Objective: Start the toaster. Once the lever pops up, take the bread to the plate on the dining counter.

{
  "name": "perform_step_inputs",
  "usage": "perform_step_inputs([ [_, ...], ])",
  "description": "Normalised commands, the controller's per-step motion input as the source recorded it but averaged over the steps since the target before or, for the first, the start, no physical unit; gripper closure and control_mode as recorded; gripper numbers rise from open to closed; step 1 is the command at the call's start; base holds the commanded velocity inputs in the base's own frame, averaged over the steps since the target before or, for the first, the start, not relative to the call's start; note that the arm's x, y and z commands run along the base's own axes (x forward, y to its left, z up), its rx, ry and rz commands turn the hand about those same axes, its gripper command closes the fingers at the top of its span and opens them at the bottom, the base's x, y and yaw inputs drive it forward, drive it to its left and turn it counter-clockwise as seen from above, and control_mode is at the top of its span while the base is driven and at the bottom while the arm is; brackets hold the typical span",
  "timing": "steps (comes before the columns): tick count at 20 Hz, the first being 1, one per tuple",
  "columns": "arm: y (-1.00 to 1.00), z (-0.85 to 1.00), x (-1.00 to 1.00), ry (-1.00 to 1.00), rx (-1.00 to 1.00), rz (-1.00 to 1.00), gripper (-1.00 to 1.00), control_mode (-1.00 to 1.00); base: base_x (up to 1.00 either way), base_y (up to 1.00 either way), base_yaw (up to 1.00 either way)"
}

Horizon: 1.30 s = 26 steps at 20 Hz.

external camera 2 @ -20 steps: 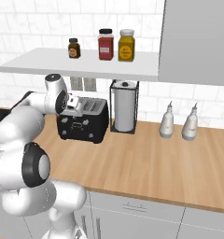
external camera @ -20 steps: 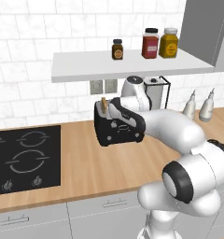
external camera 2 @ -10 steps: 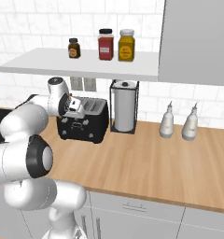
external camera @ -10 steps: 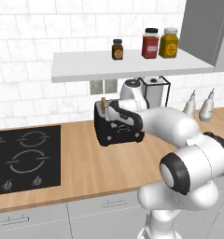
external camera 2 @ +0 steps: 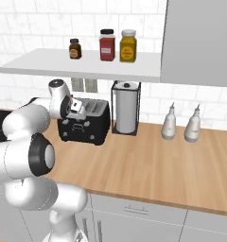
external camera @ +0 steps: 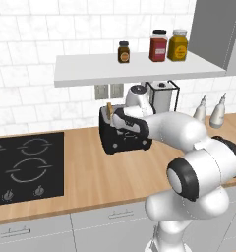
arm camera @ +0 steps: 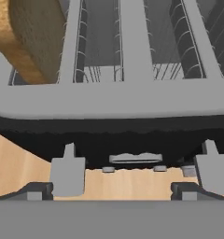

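Observation:
The black toaster [external camera: 125, 142] [external camera 2: 84, 130] stands on the wood-topped wall counter, against the tiled wall. The bread [external camera: 109, 108], a tan slice, sticks up from its left end slot. My gripper [external camera: 120, 120] [external camera 2: 76, 108] hovers just above the toaster's top with its jaws open and nothing between them. In the hand view the silver-rimmed slots [arm camera: 132, 100] spread out under the gripper [arm camera: 139, 172], and the bread [arm camera: 30, 37] rises at the upper left, off to one side of the fingers. The plate and the dining counter are out of view.
A paper towel holder [external camera 2: 126, 111] stands right of the toaster, with two pale bottles [external camera 2: 169, 124] further right. A shelf [external camera: 134, 69] with three jars hangs low over the toaster. A black cooktop [external camera: 26, 165] lies to the left.
The hand has stayed over the toaster with only a small shift, while the elbow has risen a little. The jaws remain open.

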Motion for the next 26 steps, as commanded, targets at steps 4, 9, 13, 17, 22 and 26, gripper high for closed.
perform_step_inputs([
  [4, 0.0, -0.19, 0.0, -0.12, 0.0, 0.0, -1.0, -1.0, 0.0, 0.0, 0.0],
  [9, 0.0, -0.21, 0.0, -0.07, 0.0, 0.0, -1.0, -1.0, 0.0, 0.0, 0.0],
  [13, 0.0, -0.2, 0.0, -0.01, 0.0, 0.0, -1.0, -1.0, 0.0, 0.0, 0.0],
  [17, 0.0, -0.22, 0.0, 0.0, 0.0, 0.0, -1.0, -1.0, 0.0, 0.0, 0.0],
  [22, 0.0, -0.21, 0.0, 0.0, 0.0, 0.0, -1.0, -1.0, 0.0, 0.0, 0.0],
  [26, 0.0, -0.17, 0.0, 0.0, 0.0, 0.0, -1.0, -1.0, 0.0, 0.0, 0.0],
])
